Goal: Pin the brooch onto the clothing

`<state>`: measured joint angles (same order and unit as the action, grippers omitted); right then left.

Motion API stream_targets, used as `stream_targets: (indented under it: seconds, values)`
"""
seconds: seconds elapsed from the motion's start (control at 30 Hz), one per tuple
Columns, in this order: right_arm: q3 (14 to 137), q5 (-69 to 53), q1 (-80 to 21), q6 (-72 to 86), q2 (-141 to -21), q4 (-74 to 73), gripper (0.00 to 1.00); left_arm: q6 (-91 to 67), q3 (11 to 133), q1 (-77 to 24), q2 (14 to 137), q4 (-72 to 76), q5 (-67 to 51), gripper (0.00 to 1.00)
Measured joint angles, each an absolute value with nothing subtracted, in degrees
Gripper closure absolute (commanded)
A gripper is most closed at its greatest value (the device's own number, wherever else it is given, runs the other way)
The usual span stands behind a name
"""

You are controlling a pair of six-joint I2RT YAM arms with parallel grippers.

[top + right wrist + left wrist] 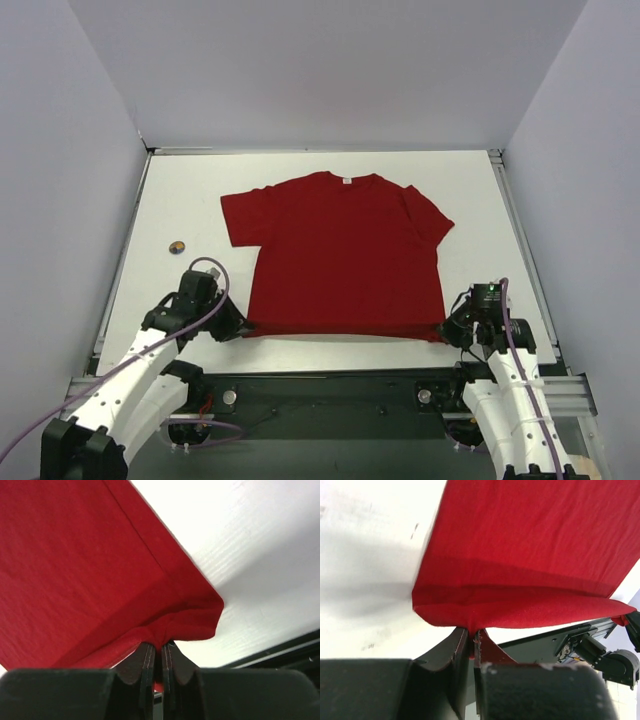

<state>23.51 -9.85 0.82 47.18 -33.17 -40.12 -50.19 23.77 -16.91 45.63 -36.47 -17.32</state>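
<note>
T-shirt (345, 255) covers table (190, 190) centre, left gripper (243, 328) and right gripper (445, 335) at its near corners. Bare strips run along left, right and far edges; brooch (176, 247) lies in the left one

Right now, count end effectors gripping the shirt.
2: the left end effector pinches the shirt at its near left corner, the right end effector at its near right corner.

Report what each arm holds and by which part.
Both hold the red T-shirt: left jaws pinch its near-left hem corner, right jaws its near-right hem corner.

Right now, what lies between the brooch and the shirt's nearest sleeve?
Nothing: only bare white table separates the brooch from the shirt sleeve, as the top external view shows.
</note>
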Motion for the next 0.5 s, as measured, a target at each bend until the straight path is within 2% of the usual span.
stream_targets:
  seconds: [0.1,0.17,0.2,0.23,0.27,0.3,0.37,0.4,0.5]
  values:
    - [25.7,-10.1,0.8,47.2,-33.0,-43.0,0.78,-50.6,25.0,-17.2,41.6,-40.9,-16.9,0.69]
    - [27.0,-10.5,0.8,47.2,-32.8,-44.6,0.73,-50.8,26.2,-17.2,38.8,-43.7,-16.7,0.52]
    - [27.6,-10.9,0.8,47.0,-32.7,-45.5,0.61,-50.8,26.8,-17.2,37.6,-45.1,-16.7,0.43]
    - [28.1,-11.4,0.8,46.8,-32.7,-46.3,0.54,-50.8,27.3,-17.2,36.6,-46.4,-16.8,0.16]
    - [28.5,-12.0,0.8,46.7,-32.7,-47.2,0.48,-50.8,27.7,-17.3,35.9,-47.6,-16.9,0.11]
    - [29.0,-12.8,0.8,46.0,-32.7,-48.3,0.37,-50.6,28.3,-17.3,35.1,-49.0,-16.9,0.03]
    - [30.2,-14.2,0.8,44.8,-32.7,-49.7,0.25,-50.5,29.4,-17.5,34.2,-51.7,-16.7,0.03]
    - [31.1,-14.9,0.8,43.9,-32.7,-50.4,0.15,-50.3,30.1,-17.6,34.1,-53.0,-16.5,0.03]
    - [35.0,-16.0,0.8,41.5,-32.7,-51.6,0.05,-49.3,32.1,-17.6,35.0,-54.2,-15.8,0.03]
